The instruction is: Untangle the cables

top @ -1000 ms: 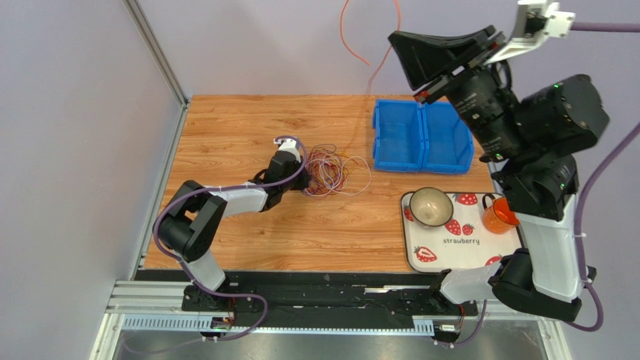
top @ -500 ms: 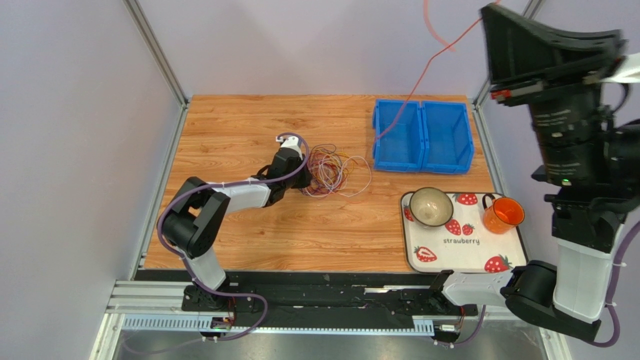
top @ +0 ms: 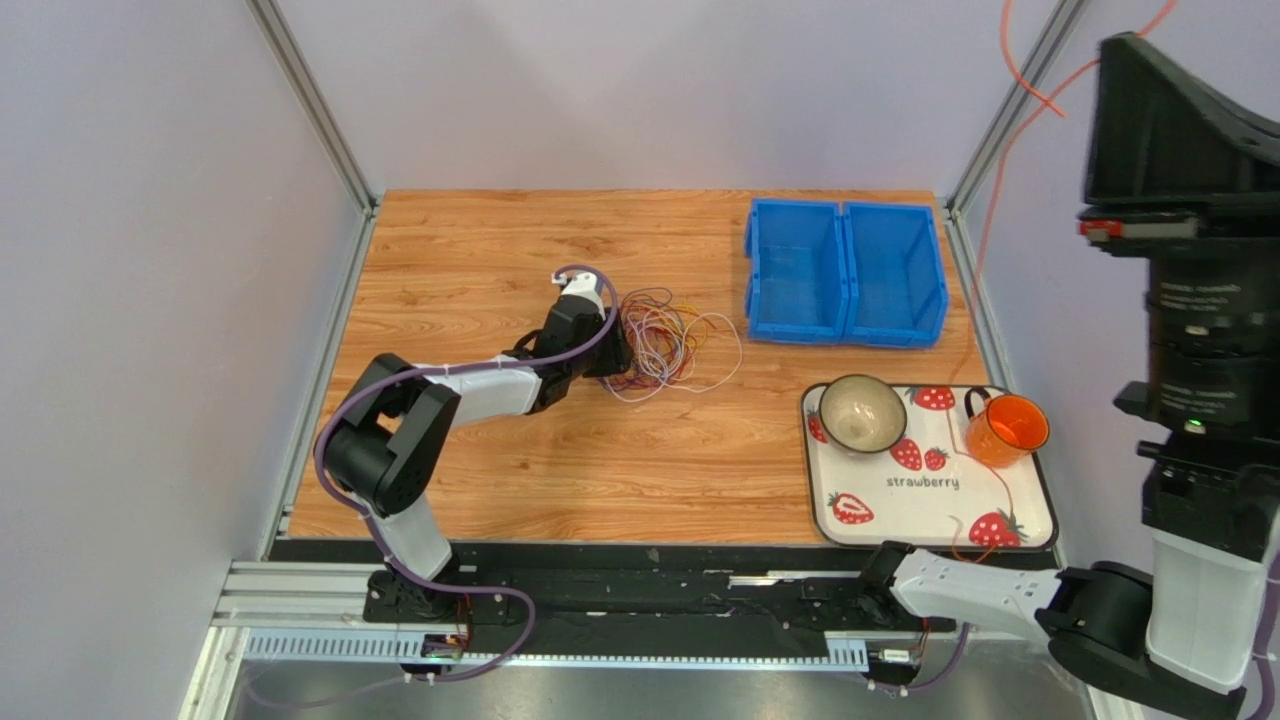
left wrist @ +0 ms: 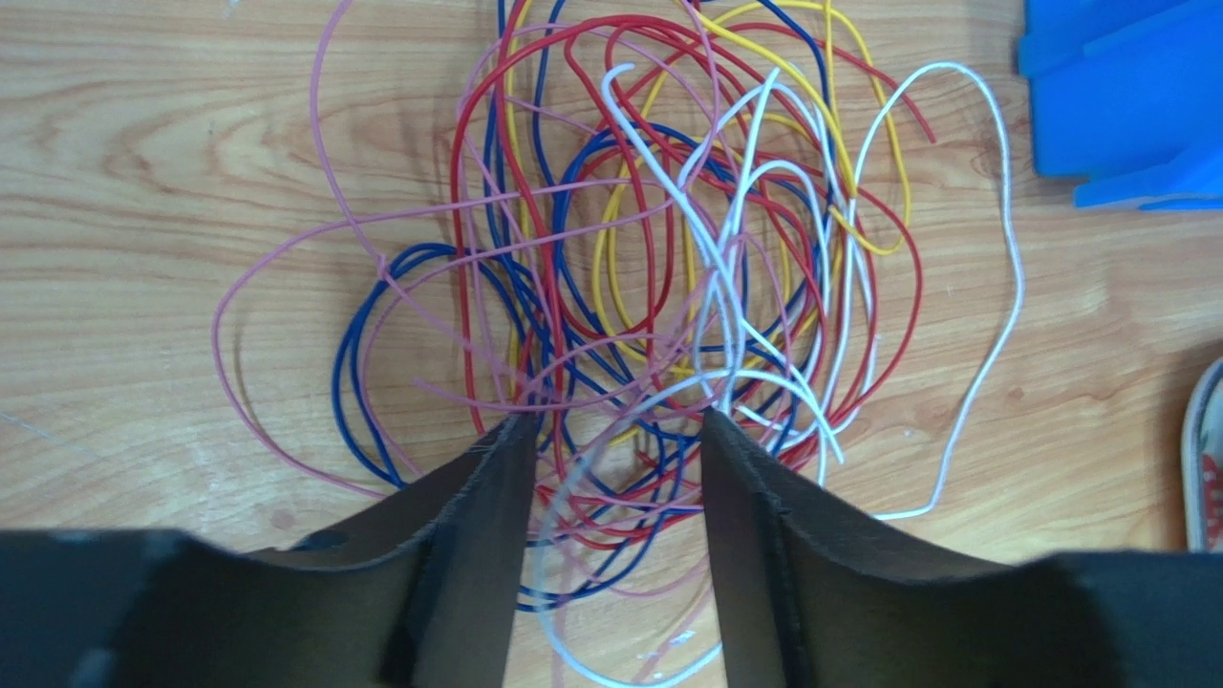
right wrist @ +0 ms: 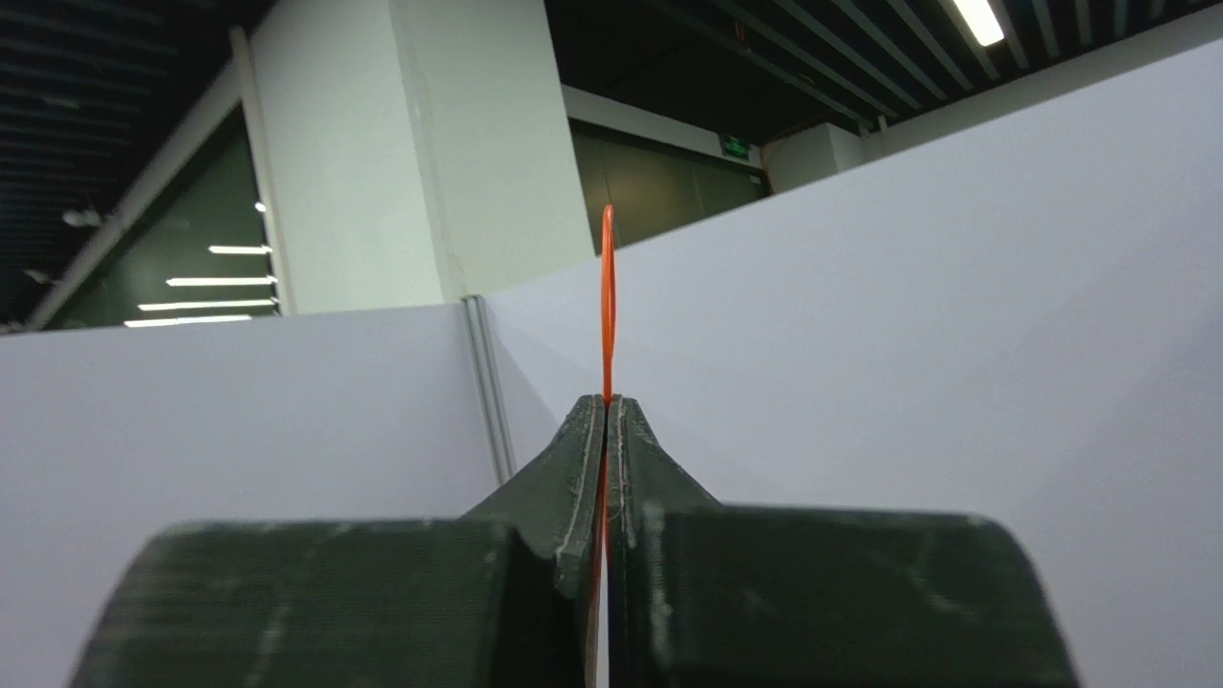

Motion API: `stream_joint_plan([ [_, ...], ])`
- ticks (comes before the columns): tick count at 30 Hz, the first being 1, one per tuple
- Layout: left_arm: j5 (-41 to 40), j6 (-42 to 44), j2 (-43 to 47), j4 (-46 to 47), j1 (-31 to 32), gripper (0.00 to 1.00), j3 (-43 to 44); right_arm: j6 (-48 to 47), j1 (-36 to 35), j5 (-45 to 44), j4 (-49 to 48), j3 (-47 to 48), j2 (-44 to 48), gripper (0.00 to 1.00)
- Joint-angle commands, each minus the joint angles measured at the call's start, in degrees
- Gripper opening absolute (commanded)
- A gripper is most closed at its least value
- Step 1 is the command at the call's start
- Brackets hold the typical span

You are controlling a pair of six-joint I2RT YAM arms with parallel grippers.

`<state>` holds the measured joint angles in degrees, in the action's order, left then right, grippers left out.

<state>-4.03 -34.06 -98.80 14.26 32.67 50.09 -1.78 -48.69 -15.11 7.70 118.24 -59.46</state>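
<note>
One cable tangle (top: 661, 342) centre frame on table (top: 451, 255), roundish, no clear long axis. Left claw (left wrist: 617, 420) part-open astride near strands, nothing pinched. Right claw (right wrist: 605, 404) closed on one orange cable (right wrist: 607, 308), run vertical, upper right.

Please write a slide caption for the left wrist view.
Left gripper, jaws apart, over a tangle of coloured cables on the wooden table.

Top & left wrist pics bright, even, sharp; soft shadows. Right wrist bkgd dark w/ glowing ceiling lights (right wrist: 982, 17).
</note>
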Motion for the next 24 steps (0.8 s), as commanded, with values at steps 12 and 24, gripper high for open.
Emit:
stream_joint_plan([
  [12, 1.1, 0.0, 2.7, 5.9, 0.6, 0.67, -2.6, -19.7, -0.1, -11.1, -2.1, 1.4, -8.9, 0.0],
  [24, 2.0, 0.1, 3.5, 8.1, 0.6, 0.65, -4.3, -15.0, 14.7, -11.9, 4.8, 14.5, -23.9, 0.0],
])
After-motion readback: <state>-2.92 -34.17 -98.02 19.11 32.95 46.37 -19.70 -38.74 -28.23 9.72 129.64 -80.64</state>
